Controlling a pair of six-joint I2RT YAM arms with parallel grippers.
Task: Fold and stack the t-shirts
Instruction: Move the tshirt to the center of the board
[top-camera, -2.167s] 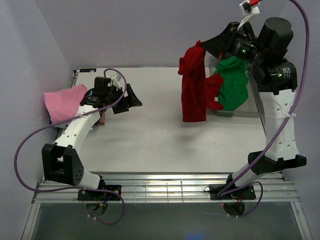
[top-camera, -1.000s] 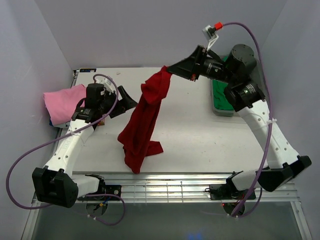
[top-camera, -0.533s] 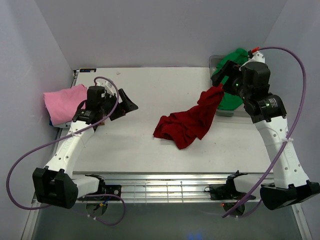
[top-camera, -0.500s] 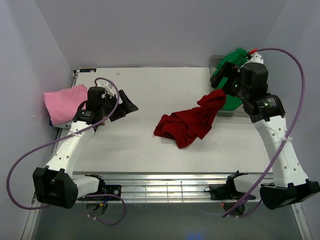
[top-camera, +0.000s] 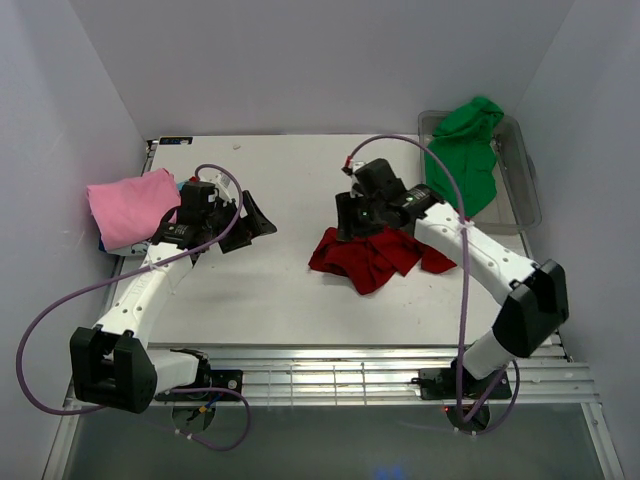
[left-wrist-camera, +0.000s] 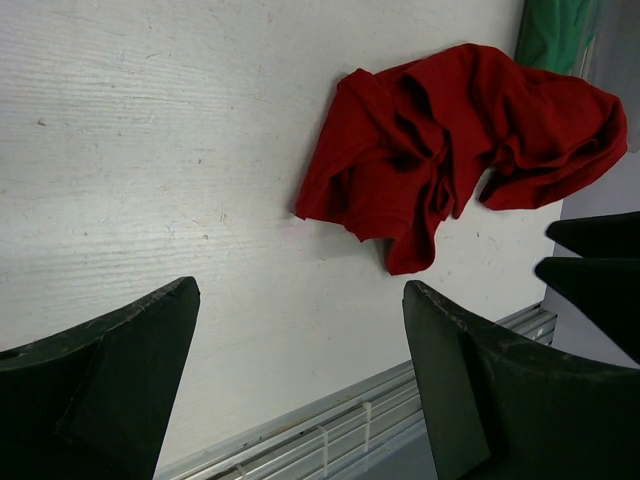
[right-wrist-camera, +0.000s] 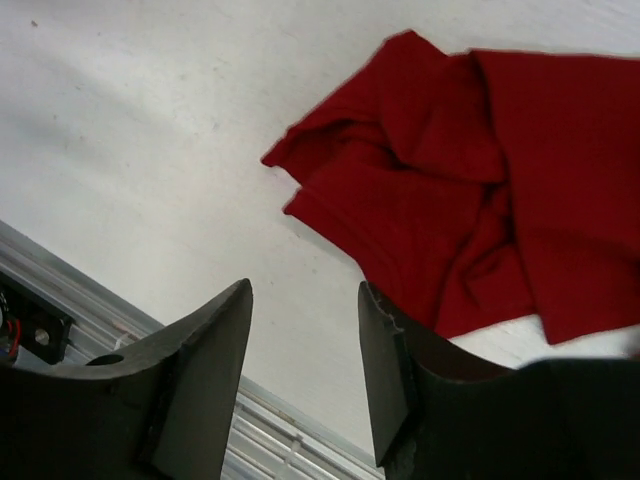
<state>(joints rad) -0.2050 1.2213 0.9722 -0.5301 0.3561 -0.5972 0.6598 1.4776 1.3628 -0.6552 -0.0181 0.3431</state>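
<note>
Right wrist view: right pincer (right-wrist-camera: 305, 290) parted, empty, near the red t-shirt (right-wrist-camera: 470, 190).

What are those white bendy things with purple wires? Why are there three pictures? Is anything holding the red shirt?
Those are two robot arms, a left arm and a right arm, fixed to a table. One picture looks down from above. The other two come from small cameras on the wrists, so you see each arm's black pincers: the left gripper and the right gripper. Both are open and hold nothing. A crumpled red shirt lies on the table beside the right gripper. A pink shirt sits at the left side, and a green shirt hangs over a clear tub.
</note>
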